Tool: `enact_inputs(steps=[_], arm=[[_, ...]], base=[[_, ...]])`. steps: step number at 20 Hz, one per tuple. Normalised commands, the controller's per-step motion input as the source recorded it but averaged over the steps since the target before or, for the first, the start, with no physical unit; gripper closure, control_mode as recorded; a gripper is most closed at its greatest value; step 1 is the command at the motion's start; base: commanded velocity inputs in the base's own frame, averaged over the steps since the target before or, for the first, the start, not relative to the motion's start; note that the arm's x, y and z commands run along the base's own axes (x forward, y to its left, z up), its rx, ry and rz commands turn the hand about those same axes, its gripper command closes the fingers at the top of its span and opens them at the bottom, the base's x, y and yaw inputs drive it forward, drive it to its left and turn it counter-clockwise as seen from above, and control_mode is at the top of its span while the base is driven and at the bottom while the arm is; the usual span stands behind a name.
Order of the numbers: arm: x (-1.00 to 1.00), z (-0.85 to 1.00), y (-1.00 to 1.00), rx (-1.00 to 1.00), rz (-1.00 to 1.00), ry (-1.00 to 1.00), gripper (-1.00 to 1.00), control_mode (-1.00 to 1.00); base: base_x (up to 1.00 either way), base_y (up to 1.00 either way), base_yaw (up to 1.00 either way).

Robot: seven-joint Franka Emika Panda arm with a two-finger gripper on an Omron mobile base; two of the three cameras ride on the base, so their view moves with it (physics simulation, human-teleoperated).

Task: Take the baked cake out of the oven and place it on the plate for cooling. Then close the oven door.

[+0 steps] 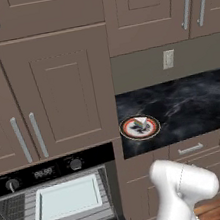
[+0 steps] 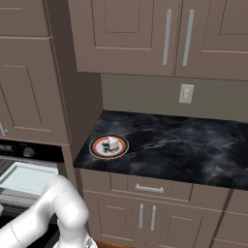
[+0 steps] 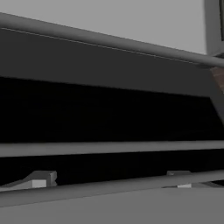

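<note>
Small pale cake wedge (image 1: 141, 123) already on round red-ringed plate (image 1: 154, 129), near left front corner of black marble tabletop (image 1: 192, 103). Black oven (image 1: 56, 202) open. Jaws spread wide, empty, low by oven rack's front bars, bar running across jaws. Close next, I'd say.

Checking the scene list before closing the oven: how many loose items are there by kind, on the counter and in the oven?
Plate: 1
Cake slice, on the plate: 1
Tray, on the oven rack: 1
Total: 3
</note>
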Motion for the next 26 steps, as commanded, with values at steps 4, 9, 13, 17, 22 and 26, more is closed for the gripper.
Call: enact_inputs(steps=[4,9,13,17,22,26], arm=[[0.39,-0.09,0.00,0.00,0.00,-0.10,-1.00,-1.00],[0.43,-0.06,0.00,0.00,0.00,-0.09,-1.00,-1.00],[0.54,-0.01,0.00,0.00,0.00,-0.05,-1.00,-1.00],[0.53,0.00,0.00,0.00,0.00,-0.06,-1.00,-1.00],[0.53,0.00,0.00,0.00,0.00,-0.07,-1.00,-1.00],[0.57,-0.01,0.00,0.00,0.01,-0.06,-1.00,-1.00]], base=[[0.00,0.00,0.00],[0.00,0.00,0.00],[0.00,0.00,0.00],[0.00,0.00,0.00],[0.00,0.00,0.00],[0.00,0.00,0.00]])
